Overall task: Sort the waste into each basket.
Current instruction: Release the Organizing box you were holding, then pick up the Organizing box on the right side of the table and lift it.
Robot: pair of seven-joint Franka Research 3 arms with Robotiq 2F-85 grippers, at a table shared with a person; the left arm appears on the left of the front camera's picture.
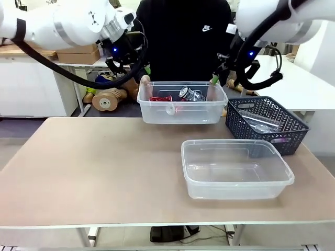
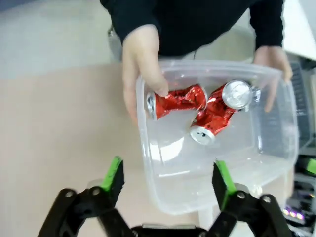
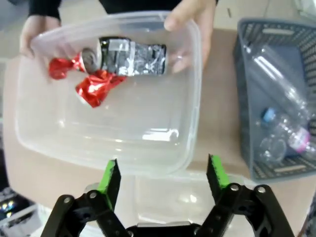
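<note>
two hands (image 2: 140, 69) of a person grip a clear tub (image 1: 180, 114) by its short ends at the far edge of the table (image 1: 104, 167). whether it rests on the table or is lifted, i cannot tell. inside it lie two crushed red cans (image 2: 178, 98) and a silver can (image 3: 133, 52), bunched together on the person's side. the empty tub (image 1: 238, 175) sits on the table nearer the robot, just beside the dark basket (image 1: 296, 130), which holds clear bottles (image 3: 281, 108). the left gripper (image 2: 168, 165) hangs above one end of the held tub, its green fingers spread wide apart and gripping nothing. the right gripper (image 3: 163, 162) hovers over the other end of the same tub, its fingers likewise apart and bare.
</note>
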